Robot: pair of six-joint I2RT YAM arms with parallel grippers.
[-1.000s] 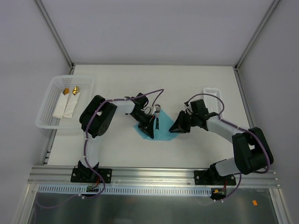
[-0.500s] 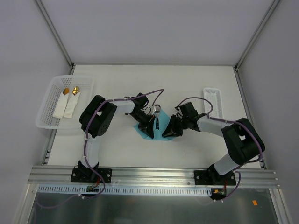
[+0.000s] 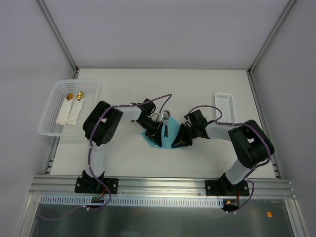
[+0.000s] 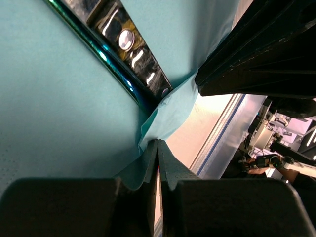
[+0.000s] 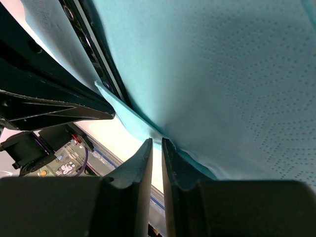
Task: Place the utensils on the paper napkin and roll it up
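The teal paper napkin (image 3: 168, 132) lies at the table's middle between both grippers. The utensils (image 3: 166, 116) rest on it, with shiny heads at its far end; in the left wrist view their glossy handles (image 4: 131, 44) run across the teal sheet (image 4: 59, 108). My left gripper (image 3: 156, 135) is shut, its tips (image 4: 158, 142) pinching the napkin's raised edge. My right gripper (image 3: 177, 139) sits at the napkin's right edge. In the right wrist view its tips (image 5: 155, 142) stand a narrow gap apart under the lifted teal edge (image 5: 207, 89), with bare table showing between them. A dark utensil handle (image 5: 91, 49) shows there too.
A white basket (image 3: 49, 118) at the far left holds two white rolled napkins with gold-tipped utensils (image 3: 74, 108). A small white tray (image 3: 223, 106) stands at the right. Both arms crowd the napkin from either side.
My right arm has shifted slightly left and down, its gripper still at the napkin's right edge. The left gripper has stayed where it was, shut.
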